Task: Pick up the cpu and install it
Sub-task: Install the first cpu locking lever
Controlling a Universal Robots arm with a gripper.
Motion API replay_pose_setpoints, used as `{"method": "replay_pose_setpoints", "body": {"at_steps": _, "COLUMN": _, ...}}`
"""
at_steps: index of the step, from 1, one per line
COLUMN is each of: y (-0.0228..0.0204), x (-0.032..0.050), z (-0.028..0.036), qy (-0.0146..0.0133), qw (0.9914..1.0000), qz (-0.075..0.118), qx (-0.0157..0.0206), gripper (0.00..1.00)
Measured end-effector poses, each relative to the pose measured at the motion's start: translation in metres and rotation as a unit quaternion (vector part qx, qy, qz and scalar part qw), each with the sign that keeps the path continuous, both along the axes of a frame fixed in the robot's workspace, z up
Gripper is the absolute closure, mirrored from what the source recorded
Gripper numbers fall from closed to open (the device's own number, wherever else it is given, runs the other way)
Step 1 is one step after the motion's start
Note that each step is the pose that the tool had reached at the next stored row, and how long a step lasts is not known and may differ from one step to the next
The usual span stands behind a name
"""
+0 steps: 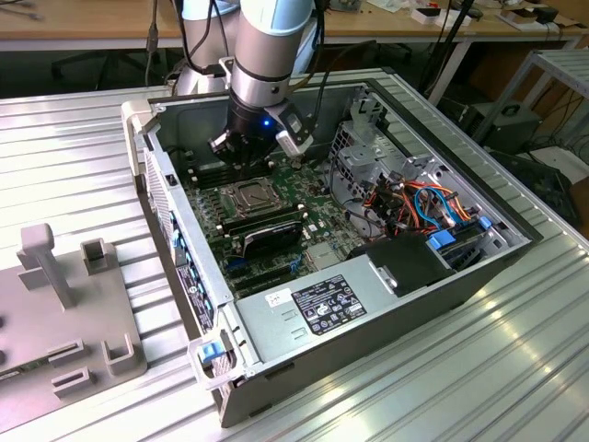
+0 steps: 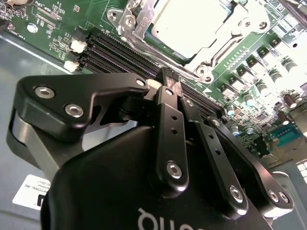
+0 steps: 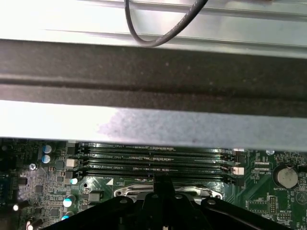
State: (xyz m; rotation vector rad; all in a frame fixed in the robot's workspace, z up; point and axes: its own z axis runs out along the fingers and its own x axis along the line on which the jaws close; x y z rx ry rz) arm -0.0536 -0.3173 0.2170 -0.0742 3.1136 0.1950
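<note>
Arm reaching into an open computer case, chip seated in its socket.

In the exterior view, left to right: a grey fixture (image 1: 64,313), the case (image 1: 368,304), and inside it the gripper (image 1: 247,164) just above the cpu (image 1: 250,195). In the second wrist view the fingers (image 2: 169,115) are pressed together, holding nothing, beside the cpu (image 2: 189,21) in its metal frame (image 2: 211,45).

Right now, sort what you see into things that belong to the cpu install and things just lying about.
Belongs to the job:
cpu, sitting inside the socket frame
end effector, shut, above the memory slots beside that frame

Just lying about:
black card
power supply
coloured cables
grey fixture outside the case, at the exterior view's left
</note>
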Motion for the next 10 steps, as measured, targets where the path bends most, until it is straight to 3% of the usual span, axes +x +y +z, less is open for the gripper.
{"method": "replay_pose_setpoints", "body": {"at_steps": 1, "y": 0.0, "x": 0.0, "z": 0.0, "qy": 0.0, "qw": 0.99999, "qz": 0.0, "qx": -0.0036, "gripper": 0.89}}
{"method": "replay_pose_setpoints", "body": {"at_steps": 3, "y": -0.0001, "x": 0.0, "z": 0.0001, "qy": 0.0, "qw": 0.99969, "qz": 0.0, "qx": -0.025, "gripper": 0.89}}
{"method": "replay_pose_setpoints", "body": {"at_steps": 7, "y": -0.0001, "x": 0.0, "z": 0.0001, "qy": 0.0, "qw": 0.99871, "qz": 0.0, "qx": -0.0508, "gripper": 0.89}}
{"method": "replay_pose_setpoints", "body": {"at_steps": 8, "y": -0.0001, "x": 0.0, "z": 0.0001, "qy": 0.0, "qw": 0.9982, "qz": 0.0, "qx": -0.06, "gripper": 0.89}}
{"method": "replay_pose_setpoints", "body": {"at_steps": 9, "y": -0.0001, "x": 0.0, "z": 0.0001, "qy": 0.0, "qw": 0.99795, "qz": 0.0, "qx": -0.064, "gripper": 0.89}}
{"method": "replay_pose_setpoints", "body": {"at_steps": 10, "y": -0.0001, "x": 0.0, "z": 0.0001, "qy": 0.0, "qw": 0.99789, "qz": 0.0, "qx": -0.065, "gripper": 0.89}}
